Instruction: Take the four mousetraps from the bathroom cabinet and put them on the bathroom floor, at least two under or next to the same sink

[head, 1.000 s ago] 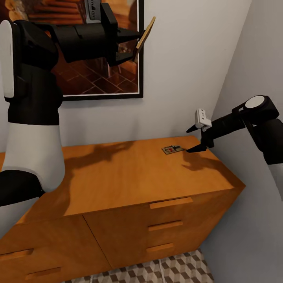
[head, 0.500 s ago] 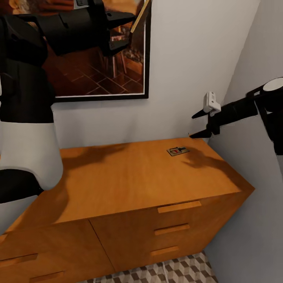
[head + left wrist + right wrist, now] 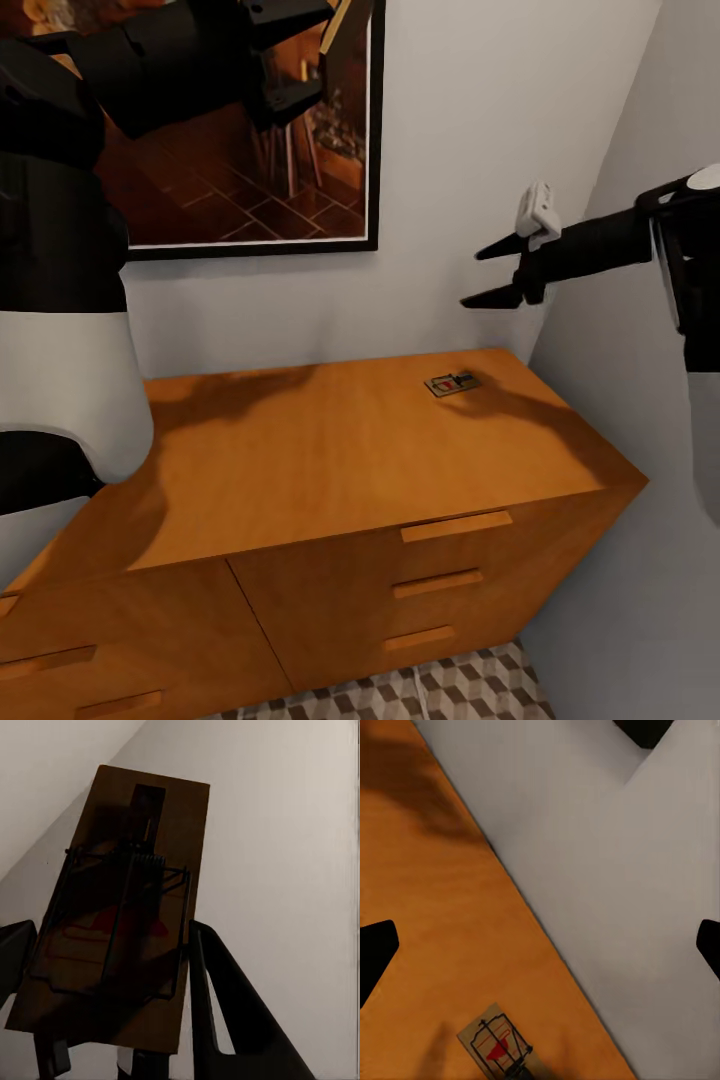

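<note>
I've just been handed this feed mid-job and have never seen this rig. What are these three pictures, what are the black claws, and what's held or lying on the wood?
This is a simulated two-armed robot. The large picture is from its head camera, looking down on an orange-brown wooden cabinet. The other two pictures come from cameras on its wrists, looking along the fingers. The black claws are its grippers. The left gripper, raised in front of a framed picture, is shut on a mousetrap, a small wooden board with wire parts. The right gripper hangs open above the cabinet's far right corner. A second mousetrap lies flat there, untouched.
</note>
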Motion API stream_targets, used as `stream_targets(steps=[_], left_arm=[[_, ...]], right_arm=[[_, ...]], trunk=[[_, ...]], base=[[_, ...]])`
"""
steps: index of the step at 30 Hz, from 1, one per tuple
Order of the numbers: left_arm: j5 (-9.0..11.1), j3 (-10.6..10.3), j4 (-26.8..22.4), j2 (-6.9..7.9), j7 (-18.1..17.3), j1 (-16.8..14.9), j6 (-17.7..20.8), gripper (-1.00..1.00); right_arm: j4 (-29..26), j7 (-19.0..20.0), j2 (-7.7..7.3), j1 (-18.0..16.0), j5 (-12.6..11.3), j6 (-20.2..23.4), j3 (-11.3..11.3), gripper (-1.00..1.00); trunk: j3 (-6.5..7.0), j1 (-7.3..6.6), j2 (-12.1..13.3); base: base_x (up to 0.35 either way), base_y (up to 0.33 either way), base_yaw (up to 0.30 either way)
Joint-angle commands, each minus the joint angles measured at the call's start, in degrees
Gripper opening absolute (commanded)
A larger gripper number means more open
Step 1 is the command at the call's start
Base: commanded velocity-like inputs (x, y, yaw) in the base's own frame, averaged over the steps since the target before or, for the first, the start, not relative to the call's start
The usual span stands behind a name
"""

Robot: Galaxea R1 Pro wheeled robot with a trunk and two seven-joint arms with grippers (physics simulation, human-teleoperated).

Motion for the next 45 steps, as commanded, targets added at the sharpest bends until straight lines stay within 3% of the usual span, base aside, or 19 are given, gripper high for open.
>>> stream_targets(steps=[1,4,5,6,7,9,10,12,13,16,17,20,23,25,29,34,36,41,45], left_arm=[[0.9,0.0,0.0,-0.03,0.6,-0.1,0.1,-1.0],[2.2,-0.2,0.1,-0.07,0.9,-0.1,0.2,-1.0],[6.3,-0.3,0.2,-0.09,0.9,-0.1,0.2,-1.0],[6.3,-0.3,0.3,-0.1,1.0,-0.1,0.2,-1.0],[6.3,-0.3,0.4,-0.1,1.0,-0.1,0.2,-1.0],[6.3,-0.3,0.5,-0.08,1.1,-0.1,0.2,-1.0],[6.3,-0.3,0.5,-0.07,1.1,-0.1,0.3,-1.0],[6.3,-0.3,0.5,-0.04,1.1,0.0,0.5,-1.0],[6.3,-0.3,0.5,-0.04,1.1,0.0,0.5,-1.0],[6.3,-0.4,0.4,0.0,1.7,0.0,0.7,-1.0],[6.3,-0.4,0.4,0.01,2.0,0.0,0.8,-1.0],[6.3,-1.6,0.4,-0.02,4.2,0.0,0.8,-1.0],[6.2,-3.9,0.5,-0.01,6.1,0.0,0.8,-1.0],[6.2,-4.5,0.6,-0.02,6.6,0.0,0.8,-1.0],[6.2,-5.1,0.6,-0.03,7.0,0.0,0.8,-1.0],[6.2,-5.3,0.7,-0.03,7.1,0.0,0.8,-1.0],[6.2,-5.3,0.7,-0.03,7.1,0.0,0.8,-1.0],[6.2,-5.4,0.4,-0.01,7.2,0.0,0.9,-1.0],[6.2,-5.5,0.3,0.15,7.2,0.0,1.0,-1.0]], right_arm=[[-0.4,0.0,0.3,0.3,0.0,0.9,-0.3,1.0],[-1.4,-0.9,1.27,1.2,-1.0,1.9,-1.2,1.0],[-4.1,-73.5,22.54,5.0,-11.5,17.0,-15.6,1.0],[-4.2,-81.6,25.16,5.3,-11.6,16.9,-16.7,1.0],[-4.2,-85.8,26.36,5.5,-11.7,16.9,-17.2,1.0],[-4.3,-101.7,29.8,5.8,-12.7,16.6,-18.4,1.0],[-4.4,-105.1,30.32,5.8,-13.3,16.6,-18.5,1.0],[-4.5,-116.0,31.55,5.9,-18.1,16.5,-18.9,1.0],[-4.5,-118.2,31.72,5.9,-19.7,16.5,-19.0,1.0],[-4.8,-132.7,31.94,5.9,-30.1,16.2,-19.1,1.0],[-4.8,-135.6,31.94,5.9,-31.7,15.9,-19.1,1.0],[-4.9,-150.3,31.94,6.0,-38.5,11.6,-19.1,1.0],[-4.8,-161.7,31.94,5.9,-43.0,3.8,-19.1,1.0],[-4.7,-166.3,31.94,5.9,-44.4,-0.7,-19.1,1.0],[-4.5,-170.6,31.94,6.0,-47.9,-5.9,-17.4,1.0],[-4.4,-174.5,31.94,6.0,-60.5,-11.1,-9.6,1.0],[-4.3,-174.5,31.94,6.0,-66.3,-18.1,-4.4,1.0],[-3.7,-174.5,31.94,6.1,-69.1,-25.5,2.5,1.0],[-3.5,-174.5,31.94,6.1,-69.5,-27.0,4.6,1.0]], trunk=[[-0.05,-0.01,0.0],[-0.05,-0.01,0.0],[-0.05,-0.01,0.0],[-0.05,-0.01,0.0],[-0.05,-0.01,0.0],[-0.05,-0.01,0.0],[-0.05,-0.01,0.0],[-0.05,-0.01,0.0],[-0.05,-0.01,0.0],[-0.05,-0.01,0.0],[-0.05,-0.01,0.0],[-0.05,-0.01,0.0],[-0.05,-0.01,0.0],[-0.05,-0.01,0.0],[-0.05,-0.01,0.0],[-0.05,-0.01,0.0],[-0.05,-0.01,0.0],[-0.05,-0.01,0.0],[-0.05,-0.01,0.0]], base=[[0.0,0.0,0.0],[0.0,0.0,0.0],[0.0,0.0,0.0],[0.0,0.0,0.0],[0.0,0.0,0.0],[0.0,0.0,0.0],[0.0,0.0,0.0],[0.0,0.0,0.0],[0.0,0.0,0.0],[0.0,0.0,0.0],[0.0,0.0,0.0],[0.0,0.0,0.0],[0.0,0.0,0.0],[0.0,0.0,0.0],[0.0,0.0,0.0],[0.0,0.0,0.0],[0.0,0.0,0.0],[0.0,0.0,0.0],[0.0,0.0,0.0]])
